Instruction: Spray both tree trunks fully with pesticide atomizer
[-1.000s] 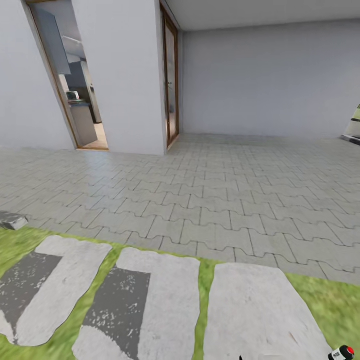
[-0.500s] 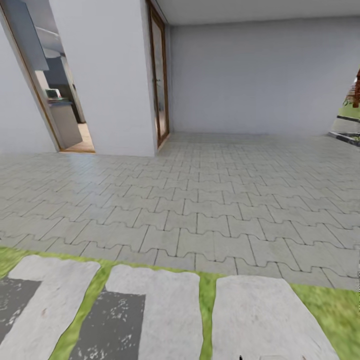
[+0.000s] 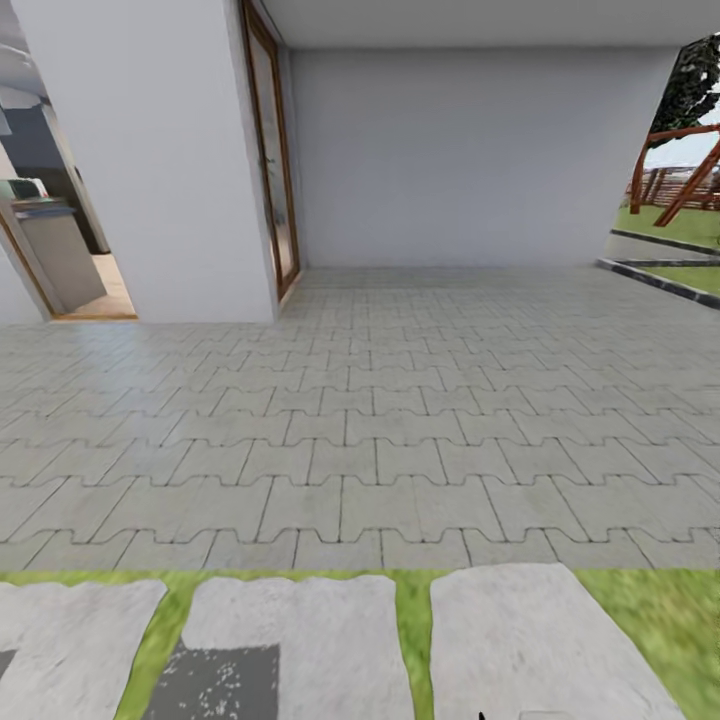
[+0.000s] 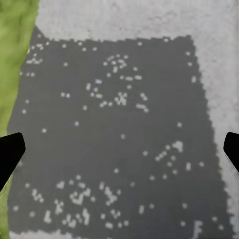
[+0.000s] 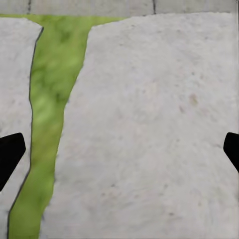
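Note:
The pesticide atomizer is out of view. The head view looks across a grey paved patio (image 3: 380,420) toward a white house wall (image 3: 470,150), with pale stepping stones (image 3: 520,640) set in grass at the bottom. My left gripper (image 4: 119,154) is open, its dark fingertips (image 4: 10,152) at the picture's two sides. It hangs over a dark speckled patch of a stepping stone (image 4: 114,139). My right gripper (image 5: 119,154) is also open and holds nothing. It hangs over a pale stone (image 5: 149,129) beside a strip of grass (image 5: 50,109).
An open doorway (image 3: 50,260) into the house is at the left and a wood-framed glass door (image 3: 272,170) at the wall's corner. At the far right lie lawn (image 3: 690,225), a reddish wooden frame (image 3: 680,165), dark foliage (image 3: 695,85) and a dark kerb (image 3: 660,280).
The head camera has turned to the right: the doorway slid left, and lawn with a wooden frame came in at the right. A small red-capped object at the bottom right corner left the picture.

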Tool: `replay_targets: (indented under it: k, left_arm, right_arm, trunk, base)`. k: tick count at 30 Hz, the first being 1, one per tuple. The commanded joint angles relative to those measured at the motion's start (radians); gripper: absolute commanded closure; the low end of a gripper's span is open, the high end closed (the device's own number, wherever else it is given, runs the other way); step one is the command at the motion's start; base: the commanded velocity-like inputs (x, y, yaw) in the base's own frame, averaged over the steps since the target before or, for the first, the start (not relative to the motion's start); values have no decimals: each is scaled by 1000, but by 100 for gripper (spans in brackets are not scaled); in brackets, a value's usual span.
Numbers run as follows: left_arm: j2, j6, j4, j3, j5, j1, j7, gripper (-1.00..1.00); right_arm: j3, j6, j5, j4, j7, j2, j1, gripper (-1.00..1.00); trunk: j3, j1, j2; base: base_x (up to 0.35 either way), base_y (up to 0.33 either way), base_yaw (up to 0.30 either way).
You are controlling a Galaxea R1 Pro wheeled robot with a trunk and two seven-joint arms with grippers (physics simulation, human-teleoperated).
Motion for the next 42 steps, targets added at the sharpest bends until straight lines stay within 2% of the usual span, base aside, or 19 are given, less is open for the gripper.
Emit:
replay_targets:
  k: [1, 42]
  left_arm:
    - [0, -3, 1, 3, 0, 0, -2, -100]
    - [0, -3, 1, 3, 0, 0, -2, -100]
  right_arm:
    - [0, -3, 0, 1, 0, 0, -1, -100]
    - [0, -3, 0, 0, 0, 0, -1, -100]
  trunk:
    - [-1, 0, 0]
    - [-1, 0, 0]
  base:
    - [254, 228, -263]
    - [194, 277, -263]
